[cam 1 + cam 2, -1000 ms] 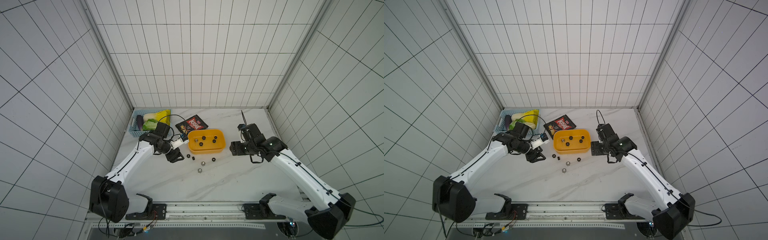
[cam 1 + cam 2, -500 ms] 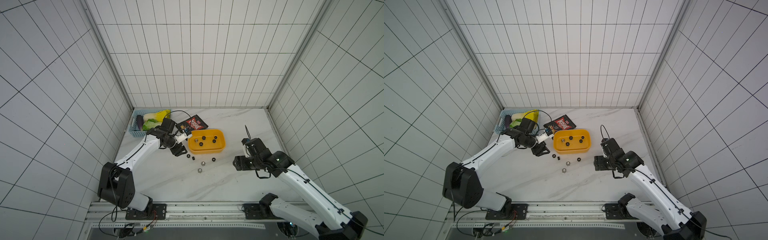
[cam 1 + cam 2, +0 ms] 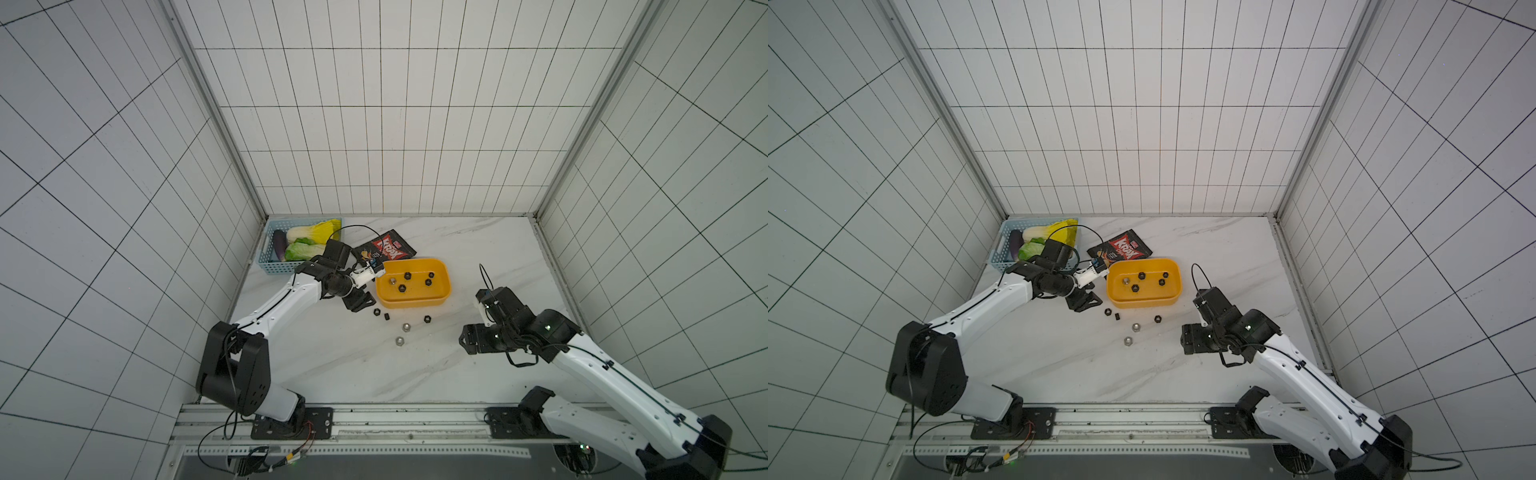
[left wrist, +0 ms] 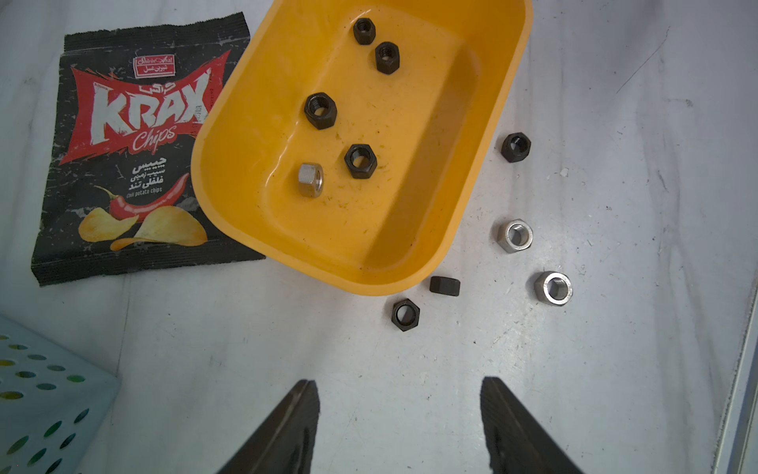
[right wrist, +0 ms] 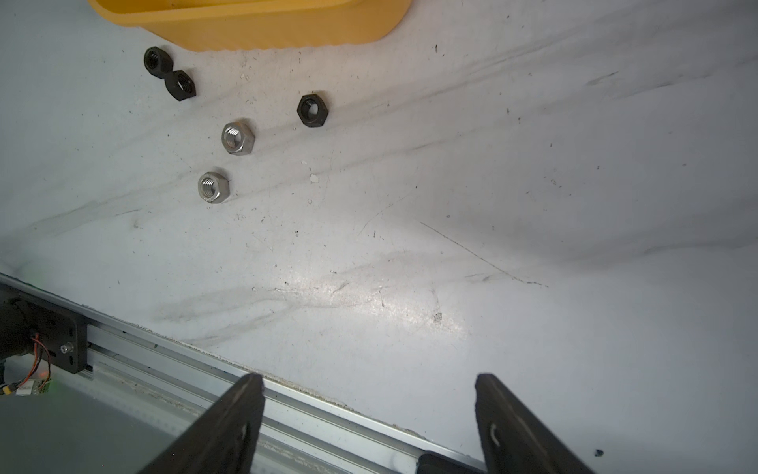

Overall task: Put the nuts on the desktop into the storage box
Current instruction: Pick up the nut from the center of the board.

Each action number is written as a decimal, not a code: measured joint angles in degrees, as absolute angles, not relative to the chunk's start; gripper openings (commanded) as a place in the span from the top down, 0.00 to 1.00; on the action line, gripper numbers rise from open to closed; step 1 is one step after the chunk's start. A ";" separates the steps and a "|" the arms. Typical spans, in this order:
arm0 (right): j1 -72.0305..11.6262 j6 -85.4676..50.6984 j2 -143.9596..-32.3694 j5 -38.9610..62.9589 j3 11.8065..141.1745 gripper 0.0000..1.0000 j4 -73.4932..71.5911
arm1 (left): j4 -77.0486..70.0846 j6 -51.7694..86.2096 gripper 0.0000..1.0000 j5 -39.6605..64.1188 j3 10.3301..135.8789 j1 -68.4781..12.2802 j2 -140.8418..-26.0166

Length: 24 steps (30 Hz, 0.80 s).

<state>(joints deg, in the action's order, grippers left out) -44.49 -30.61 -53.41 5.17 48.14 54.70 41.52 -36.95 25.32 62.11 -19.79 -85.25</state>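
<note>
Beside the storage box (image 3: 415, 304), left claw (image 4: 398, 382) apart; right claw (image 5: 369, 376) farther off than before, apart, perhaps wider.

Five nuts (image 4: 360, 161) in yellow storage box (image 4: 410, 123); five on desktop (image 4: 615, 205).

Ahead of the right gripper (image 5: 369, 377), only the near wall of the storage box (image 5: 266, 28) shows in the right wrist view; its inside is cut off. Ahead of the left gripper (image 4: 400, 385), the box's far end is cropped, and the blue basket (image 4: 41, 390) beside that gripper shows one corner only. In both top views the left arm (image 3: 291, 299) covers part of the basket, and the nuts (image 3: 406, 327) are too small to show threads.
</note>
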 measured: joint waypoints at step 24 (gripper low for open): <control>-45.52 -33.28 -50.24 5.10 46.70 0.04 56.14 | 37.69 -42.33 0.33 25.52 60.25 -18.37 -86.65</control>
